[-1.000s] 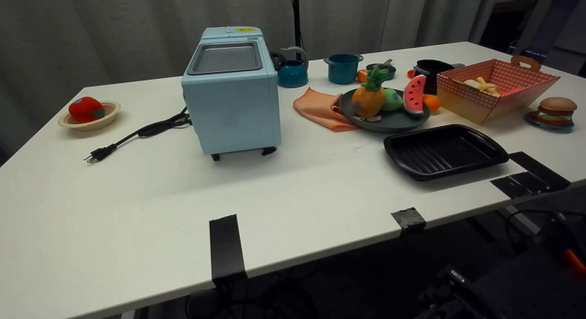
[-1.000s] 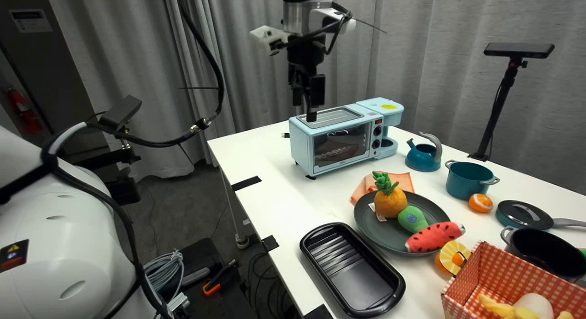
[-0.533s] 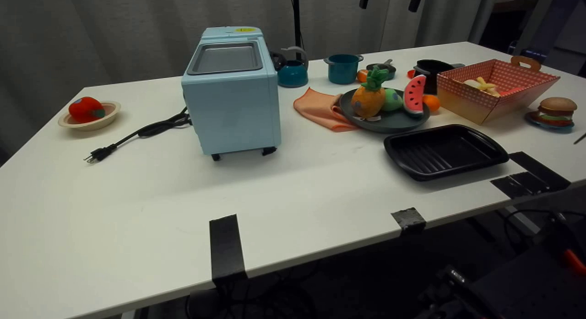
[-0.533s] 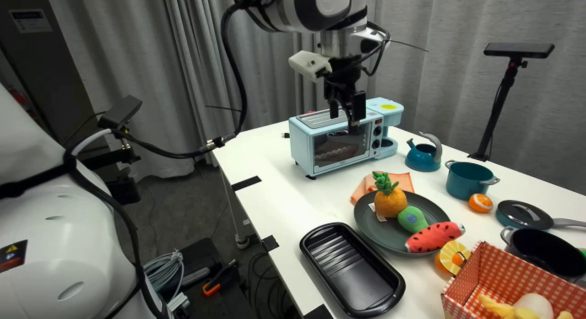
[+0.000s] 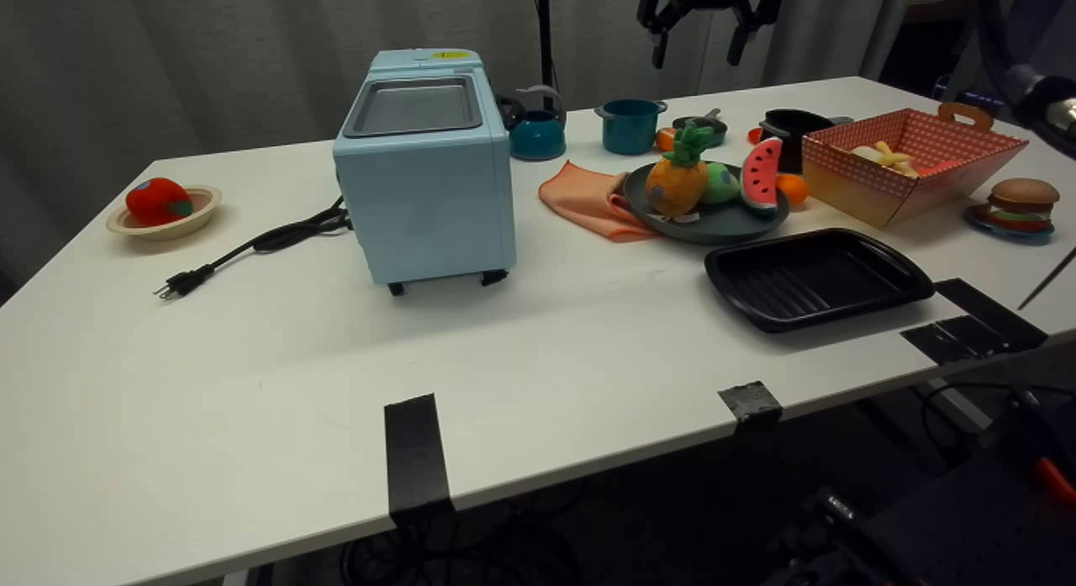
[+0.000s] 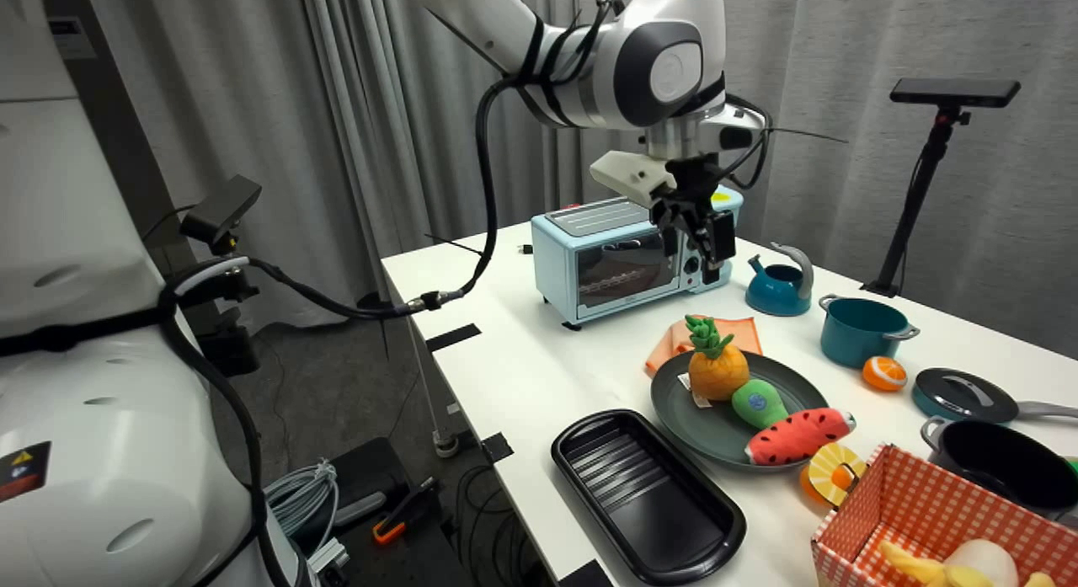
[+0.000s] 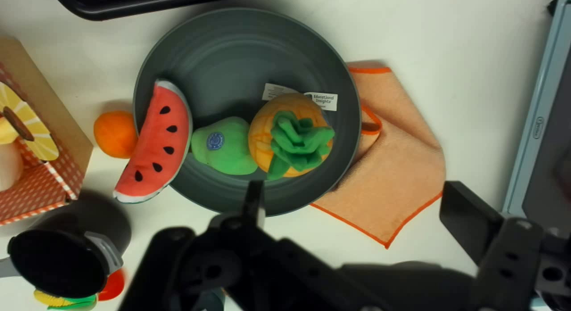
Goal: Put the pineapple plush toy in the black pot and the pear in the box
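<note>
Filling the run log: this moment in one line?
gripper: open, nothing held | pineapple plush toy: on dark plate, not potted | pear: same plate, not boxed | black pot: beside box

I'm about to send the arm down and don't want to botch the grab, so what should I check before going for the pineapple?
1. Gripper open, nothing held: ok.
2. Pineapple standing upright on the plate: ok.
3. Gripper lined up with the pineapple: looks not ok; in the wrist view the toy shows off to one side of the gap.
4. Pineapple clear of the pear: not ok; they appear to touch.
5. Black pot uncovered: ok.
6. Nothing at the bottom of the black pot: cannot tell; too dark inside.
</note>
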{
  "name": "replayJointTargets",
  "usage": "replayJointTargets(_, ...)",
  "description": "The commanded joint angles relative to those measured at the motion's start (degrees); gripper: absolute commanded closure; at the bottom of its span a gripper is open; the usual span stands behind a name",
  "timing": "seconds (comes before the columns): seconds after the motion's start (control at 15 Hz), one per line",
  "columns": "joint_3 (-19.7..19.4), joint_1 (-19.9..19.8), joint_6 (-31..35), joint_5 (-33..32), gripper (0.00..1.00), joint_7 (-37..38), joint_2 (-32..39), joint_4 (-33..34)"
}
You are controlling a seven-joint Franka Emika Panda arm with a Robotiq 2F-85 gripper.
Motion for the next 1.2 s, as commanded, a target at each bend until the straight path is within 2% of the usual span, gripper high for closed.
replayJointTargets(0.0,-1.56,0.23,1.45,-3.44,0.00,0.92,6.83,5.25)
replayJointTargets(0.53,-4.49,1.70,0.04,-6.44,0.00,1.13,17.64,12.27)
replayJointTargets(1.07,-5.12,2.87,-1.96,-5.57,0.00,0.91,22.68,14.86)
replayJointTargets(1.13,-5.09,2.89,-2.31,-5.32,0.08,0.88,22.85,14.95)
